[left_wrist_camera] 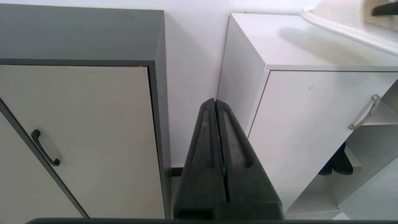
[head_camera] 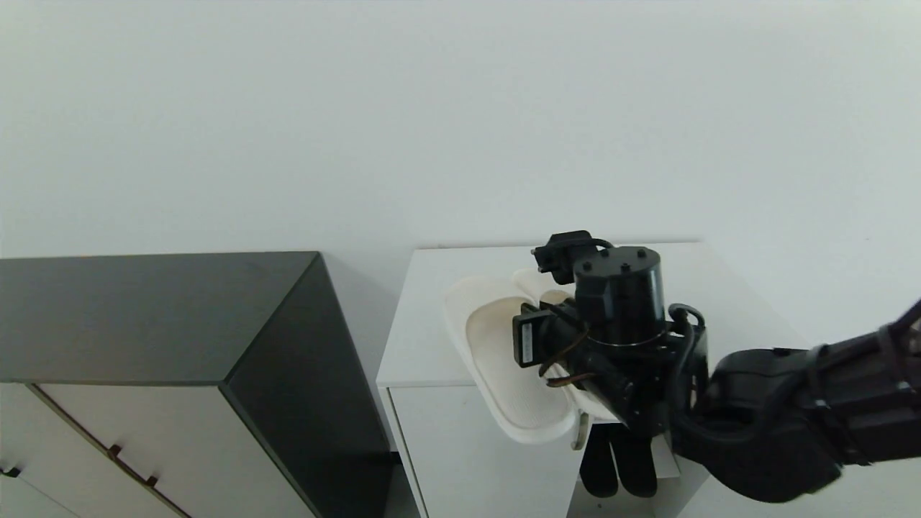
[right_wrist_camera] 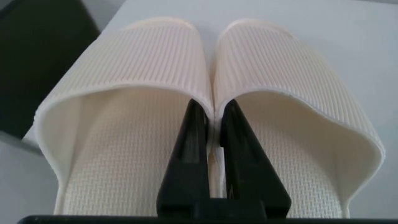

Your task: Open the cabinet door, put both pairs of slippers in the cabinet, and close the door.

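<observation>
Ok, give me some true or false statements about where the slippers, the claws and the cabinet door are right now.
1. The right claw pinches both white slippers at their inner edges. True.
2. The white slippers already lie inside the white cabinet. False: they are up over its top, in the claw.
3. Black slippers sit inside that cabinet. True.
4. The left claw is wide open. False: its fingers are pressed together, empty.
5. The cabinet door is shut. False: it stands open.
</observation>
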{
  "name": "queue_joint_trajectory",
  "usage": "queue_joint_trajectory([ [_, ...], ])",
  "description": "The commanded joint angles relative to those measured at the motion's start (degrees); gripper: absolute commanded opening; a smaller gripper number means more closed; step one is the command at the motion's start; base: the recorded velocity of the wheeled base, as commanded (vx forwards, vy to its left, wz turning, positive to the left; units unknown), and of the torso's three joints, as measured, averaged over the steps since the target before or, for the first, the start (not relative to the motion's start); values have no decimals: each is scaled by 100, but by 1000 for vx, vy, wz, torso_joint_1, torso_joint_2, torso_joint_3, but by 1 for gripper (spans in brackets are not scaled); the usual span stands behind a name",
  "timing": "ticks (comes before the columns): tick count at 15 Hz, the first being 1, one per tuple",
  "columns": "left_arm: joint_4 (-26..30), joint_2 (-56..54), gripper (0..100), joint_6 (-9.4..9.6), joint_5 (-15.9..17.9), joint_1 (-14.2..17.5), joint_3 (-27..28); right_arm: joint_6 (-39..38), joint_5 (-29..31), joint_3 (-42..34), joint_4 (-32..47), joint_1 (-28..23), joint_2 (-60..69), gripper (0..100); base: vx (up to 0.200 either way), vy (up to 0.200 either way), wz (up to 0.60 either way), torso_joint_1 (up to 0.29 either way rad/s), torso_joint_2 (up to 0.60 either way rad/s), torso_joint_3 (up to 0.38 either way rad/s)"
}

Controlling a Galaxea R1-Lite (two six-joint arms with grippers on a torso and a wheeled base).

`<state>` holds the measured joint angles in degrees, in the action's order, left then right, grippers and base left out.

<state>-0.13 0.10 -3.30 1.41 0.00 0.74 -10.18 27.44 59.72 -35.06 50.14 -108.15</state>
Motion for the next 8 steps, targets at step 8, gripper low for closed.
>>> queue_joint_trajectory([
  [8,-4,-1,0,5,-1,0,5,-116,-213,-1217,-115,216,1068,0,0,0,0,0,0,0],
])
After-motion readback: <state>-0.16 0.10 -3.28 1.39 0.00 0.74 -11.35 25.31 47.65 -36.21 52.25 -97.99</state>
